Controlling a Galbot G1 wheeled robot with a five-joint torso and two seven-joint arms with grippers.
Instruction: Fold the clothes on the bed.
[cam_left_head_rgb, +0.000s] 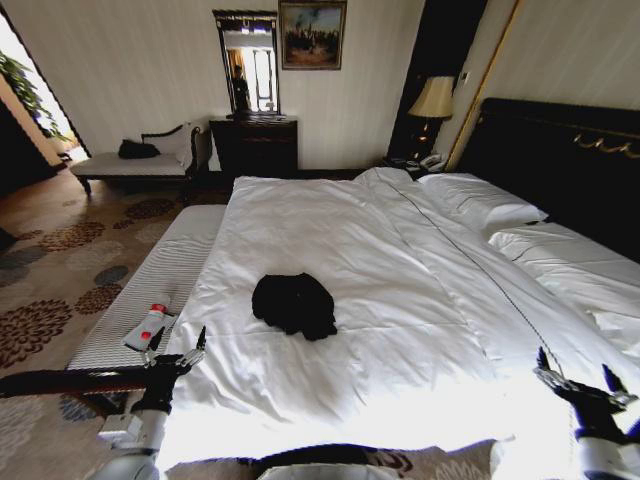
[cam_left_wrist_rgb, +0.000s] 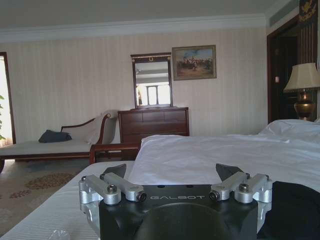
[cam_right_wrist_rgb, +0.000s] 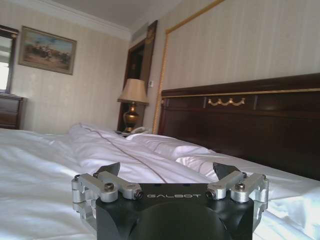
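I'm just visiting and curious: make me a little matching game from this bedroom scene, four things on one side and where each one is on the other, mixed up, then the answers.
Things:
1. black T-shirt
2. spray bottle
3. table lamp
4. dark bundle

Places:
A. on the chaise by the far wall
B. crumpled in the middle of the white duvet on the bed
C. on the striped bench at the bed's foot, near the left gripper
D. beside the dark headboard, in the corner

Pairs: 1-B, 2-C, 3-D, 4-A
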